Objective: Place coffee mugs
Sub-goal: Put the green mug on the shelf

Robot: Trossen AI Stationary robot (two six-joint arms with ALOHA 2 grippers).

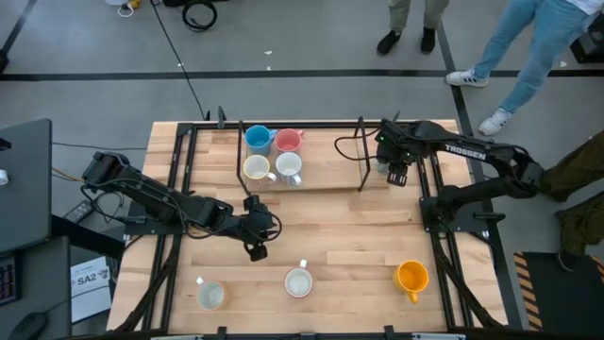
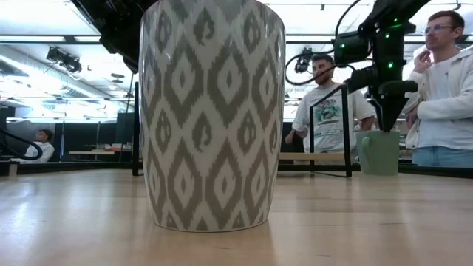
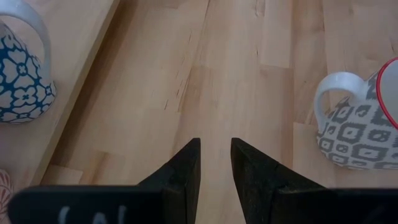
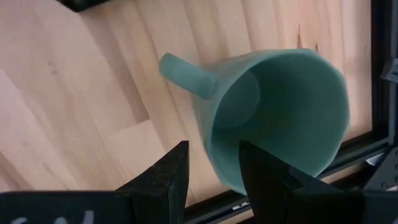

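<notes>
From my remote seat: right claw [image 4: 211, 171] sits at the far right of the worktop [image 1: 330, 227], fingers part open over the rim of a green mug [image 4: 280, 118], one finger inside, one outside. In the low view the mug base looks down on the wood. The right arm reads "TROSSEN" in white.

Left claw [image 3: 214, 163] hovers mid-worktop, fingers a narrow gap apart, holding nothing.

Four mugs cluster on the far raised board: blue [image 1: 258, 139], pink [image 1: 288, 142], cream [image 1: 256, 169], white [image 1: 289, 166]. Near edge: pale mug [image 1: 209, 296], patterned mug [image 1: 298, 281], orange mug [image 1: 412, 277].

Paper tag reading "SA2" [image 1: 87, 278] lies left of the worktop. People stand beyond.
</notes>
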